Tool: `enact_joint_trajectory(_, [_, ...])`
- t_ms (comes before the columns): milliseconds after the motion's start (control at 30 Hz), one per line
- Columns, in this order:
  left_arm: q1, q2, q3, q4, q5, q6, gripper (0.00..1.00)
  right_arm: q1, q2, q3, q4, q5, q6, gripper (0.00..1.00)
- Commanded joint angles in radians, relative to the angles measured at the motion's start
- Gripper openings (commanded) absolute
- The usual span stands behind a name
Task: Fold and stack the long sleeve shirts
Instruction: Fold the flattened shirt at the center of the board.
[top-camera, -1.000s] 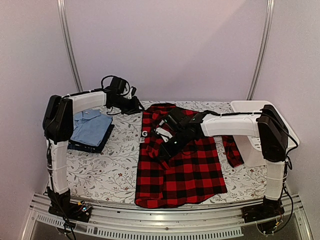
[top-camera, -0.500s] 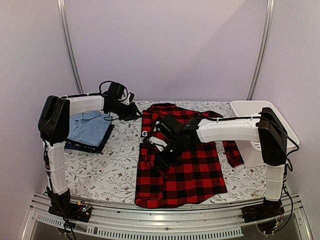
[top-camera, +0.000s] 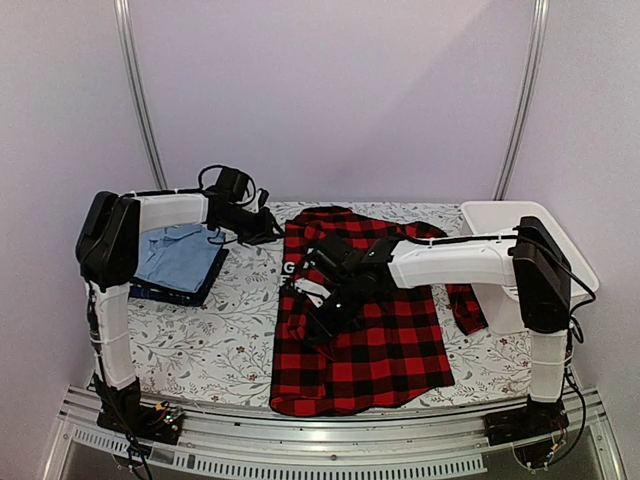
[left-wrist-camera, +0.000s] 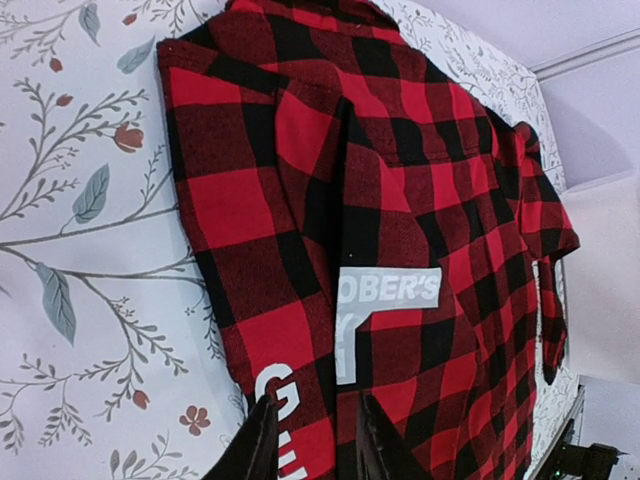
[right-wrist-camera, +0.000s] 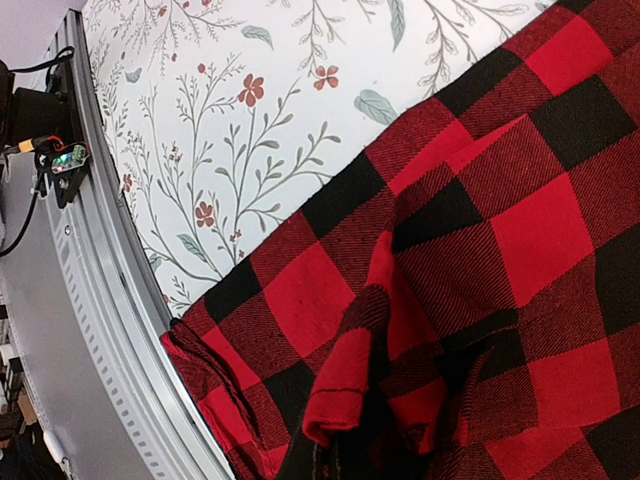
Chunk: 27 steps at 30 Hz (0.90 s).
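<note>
The red-and-black checked flannel shirt (top-camera: 370, 330) lies spread in the middle of the table, its white lettering (left-wrist-camera: 395, 290) showing. My right gripper (top-camera: 322, 318) is shut on a fold of the flannel shirt (right-wrist-camera: 370, 390) and holds it raised over the shirt's left half. My left gripper (top-camera: 264, 228) is open and empty by the shirt's shoulder; its fingertips (left-wrist-camera: 256, 445) frame the lettered edge. The light blue collared shirt (top-camera: 182, 257) lies folded on top of the dark navy garment (top-camera: 168, 293) at the left.
A white plastic basket (top-camera: 497, 214) stands at the back right, partly behind my right arm. One flannel sleeve (top-camera: 466, 303) trails toward it. The flowered tablecloth (top-camera: 215, 335) covers the table. The metal front rail (right-wrist-camera: 90, 300) runs close to the shirt's hem.
My right gripper has carried the pinched flannel fold leftward and toward the near edge. My left gripper has shifted slightly near the shirt's shoulder.
</note>
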Motion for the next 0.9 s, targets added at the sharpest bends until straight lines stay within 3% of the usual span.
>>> enact_joint_trajectory(0, [0.010,-0.033,-0.018,0.023,0.011,-0.004,0.27,0.008,0.040,0.047,-0.003,-0.036,0.017,0.00])
enact_joint_trajectory(633, [0.010,-0.025,-0.022,0.026,0.020,-0.009,0.26,0.027,0.069,0.077,0.024,-0.073,0.045,0.00])
enact_joint_trajectory(767, [0.010,-0.019,-0.020,0.024,0.023,-0.010,0.26,0.027,0.066,0.075,0.025,-0.073,0.048,0.16])
enact_joint_trajectory(867, [0.010,-0.013,-0.022,0.024,0.023,-0.013,0.26,0.026,0.050,0.075,0.028,-0.073,0.046,0.37])
